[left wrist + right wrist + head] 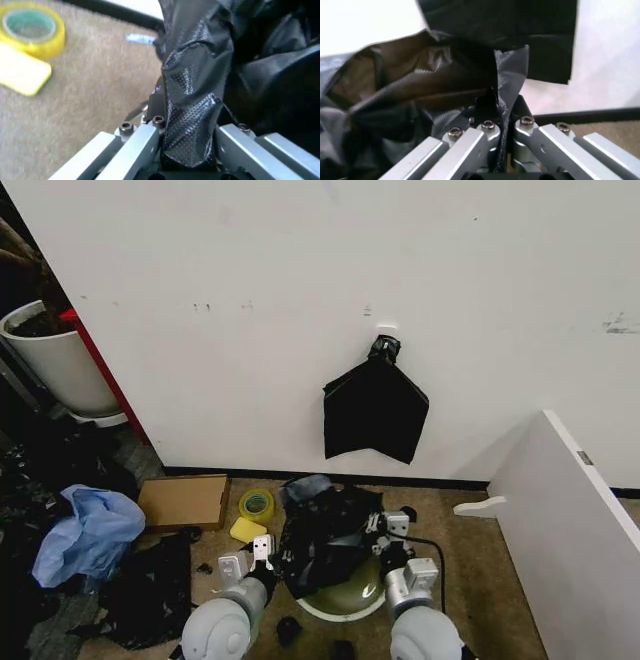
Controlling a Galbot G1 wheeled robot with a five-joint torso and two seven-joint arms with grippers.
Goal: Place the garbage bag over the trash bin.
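We see the garbage bag (325, 535) draped over the far part of the trash bin (345, 605), whose near rim is bare — the bin sits between the two grippers. The left gripper (262, 552) pinches a gathered fold of the bag at its own side of the bin; in its wrist view the film runs straight down between the jaws. The right gripper (388, 530) is clamped on a thin edge of the bag. Beyond the left gripper lie a yellow tape roll (34, 28) and a yellow block (22, 73).
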